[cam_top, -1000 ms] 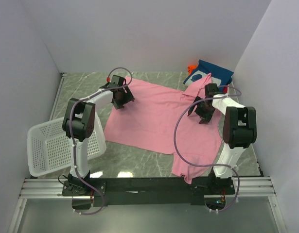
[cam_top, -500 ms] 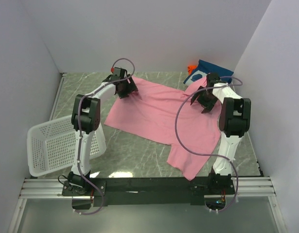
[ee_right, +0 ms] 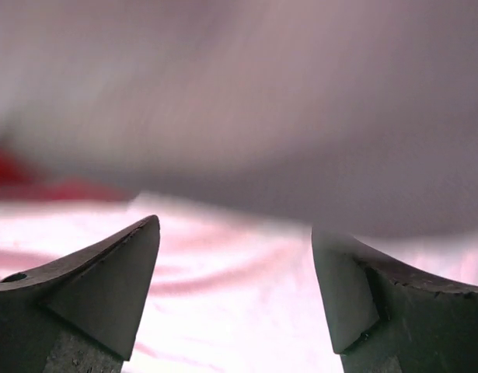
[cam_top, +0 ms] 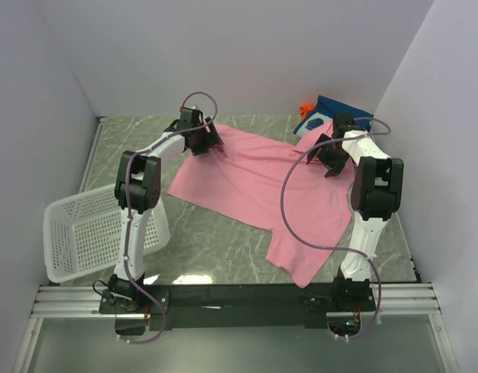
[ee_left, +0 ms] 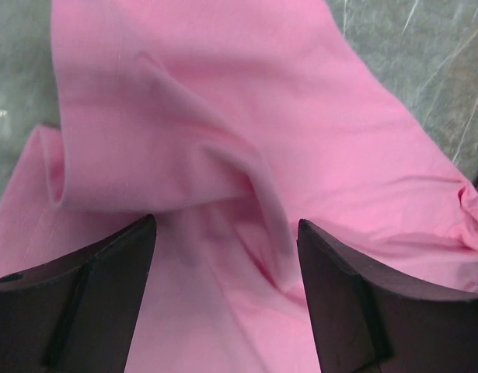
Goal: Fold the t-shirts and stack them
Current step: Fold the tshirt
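Shows, at far left, a white mesh basket [cam_top: 83, 233] on the near-left part of the table [cam_top: 215, 241]. Places the left gripper [cam_top: 198, 140] at the far-left corner of the pink t-shirt [cam_top: 254, 183], jaws parted over rumpled cloth, nothing pinched as far as the wrist view tells. Shows the shirt spread open but wrinkled and skewed across the middle, one end trailing toward the near right; no fold made. Places the right gripper [cam_top: 330, 154] over the shirt's far-right edge, jaws likewise wide, holding nothing; wrist view blurred. Shows, in the far-right corner, folded t-shirts [cam_top: 336, 116], navy uppermost. Judged progress: several shirts folded and stacked; pink one not yet folded or stacked.
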Tool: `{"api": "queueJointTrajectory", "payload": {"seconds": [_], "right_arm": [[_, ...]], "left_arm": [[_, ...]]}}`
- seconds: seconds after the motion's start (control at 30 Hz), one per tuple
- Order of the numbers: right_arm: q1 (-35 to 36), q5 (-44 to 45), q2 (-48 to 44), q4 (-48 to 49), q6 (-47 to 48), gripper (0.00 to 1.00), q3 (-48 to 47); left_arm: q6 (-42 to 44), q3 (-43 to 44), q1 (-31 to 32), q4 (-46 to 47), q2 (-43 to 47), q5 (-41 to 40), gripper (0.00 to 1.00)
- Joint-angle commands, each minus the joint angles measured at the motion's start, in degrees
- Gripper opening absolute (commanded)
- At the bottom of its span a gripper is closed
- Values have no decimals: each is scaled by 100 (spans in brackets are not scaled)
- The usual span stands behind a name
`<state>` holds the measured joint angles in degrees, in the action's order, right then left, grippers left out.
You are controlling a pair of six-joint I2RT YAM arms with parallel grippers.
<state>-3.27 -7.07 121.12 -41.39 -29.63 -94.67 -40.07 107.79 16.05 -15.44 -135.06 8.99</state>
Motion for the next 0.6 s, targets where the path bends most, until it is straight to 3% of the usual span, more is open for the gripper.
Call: {"api": "queueJointTrajectory", "payload": {"seconds": [0.0,0.23,0.57], "right_arm": [[177,83,-808,78,264,85,255],[730,92,-1511,288,274,85,1257],[1074,-242,-1653,500,124,84,2313]], "left_arm": [[35,-493,-6,243,875,6,79],[-97,-1839,12,630,2026,-12,79],[-228,-3026,108,648,2494,-126,79]]}}
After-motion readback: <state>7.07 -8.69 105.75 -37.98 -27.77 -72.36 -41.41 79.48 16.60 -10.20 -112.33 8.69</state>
